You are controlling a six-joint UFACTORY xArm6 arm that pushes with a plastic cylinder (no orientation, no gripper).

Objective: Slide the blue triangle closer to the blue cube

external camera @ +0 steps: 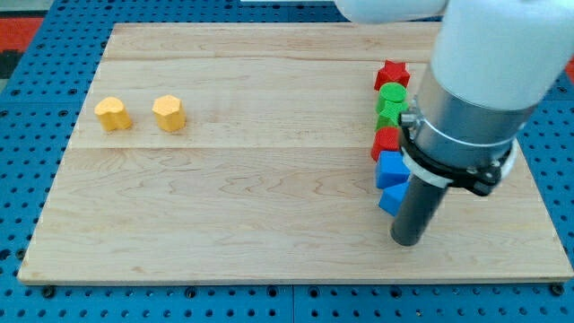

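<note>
The blue cube (391, 167) sits at the view's right, at the lower end of a column of blocks. The blue triangle (391, 199) lies just below it, touching or nearly touching it, and is partly hidden by the rod. My tip (406, 240) rests on the board just below and to the right of the blue triangle, close against it.
Above the blue cube stand a red block (386, 141), two green blocks (387, 114) (392, 95) and a red star-like block (392, 74) in a column. Two yellow blocks (113, 114) (169, 113) sit at the view's upper left. The arm's body hides the board's right side.
</note>
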